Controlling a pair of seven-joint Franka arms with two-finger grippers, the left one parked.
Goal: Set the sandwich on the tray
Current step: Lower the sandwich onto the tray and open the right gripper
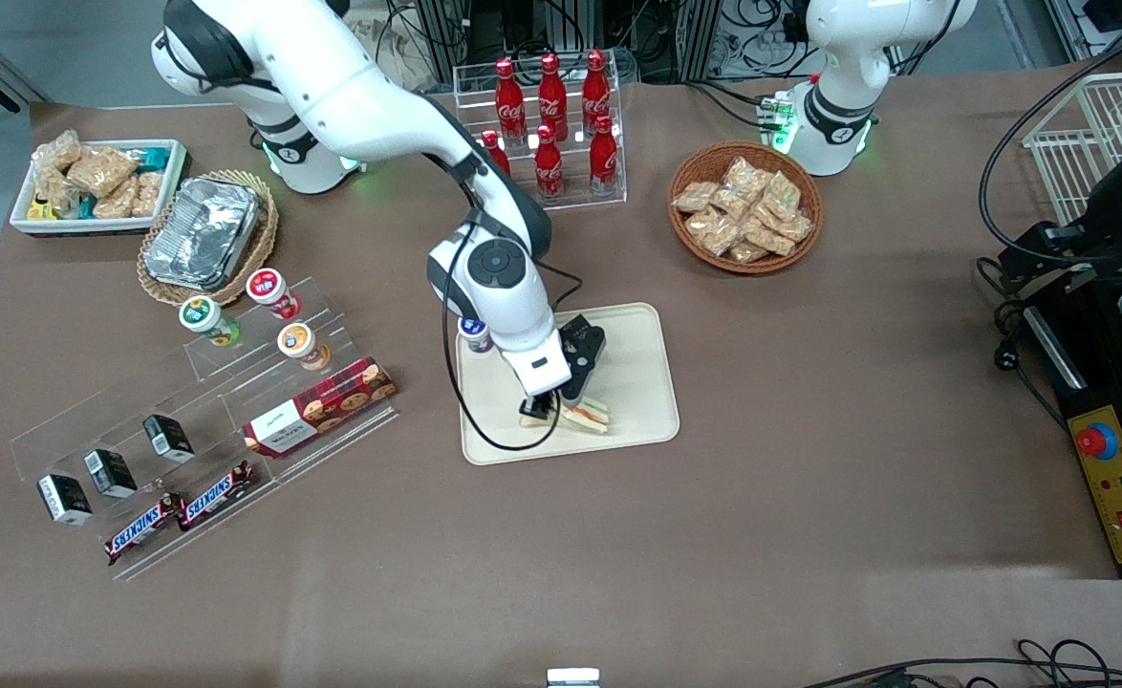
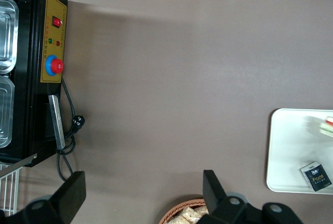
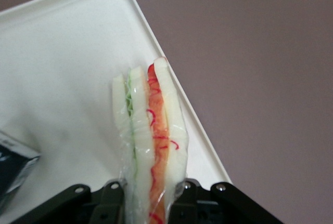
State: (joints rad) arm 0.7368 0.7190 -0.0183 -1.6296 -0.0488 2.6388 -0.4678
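Note:
The sandwich (image 1: pixel 592 413) is a clear-wrapped wedge of white bread with orange-red and green filling. It stands on edge over the cream-beige tray (image 1: pixel 639 373), near the tray's edge nearest the front camera. My right gripper (image 1: pixel 561 406) is over the tray and shut on the sandwich. In the right wrist view the sandwich (image 3: pixel 151 130) sits between the fingers (image 3: pixel 112 203) of the gripper (image 3: pixel 148 206), with the tray (image 3: pixel 62 63) under it. The left wrist view shows the tray (image 2: pixel 291 146) and a blurred bit of the sandwich (image 2: pixel 327 125).
A small dark packet (image 1: pixel 474 332) lies on the tray near the middle of the edge farthest from the camera; it also shows in the right wrist view (image 3: pixel 13 169). A wicker basket of snack packets (image 1: pixel 744 207), a cola rack (image 1: pixel 551 124), a foil container (image 1: pixel 204 232) and an acrylic snack stand (image 1: pixel 207 420) surround the tray.

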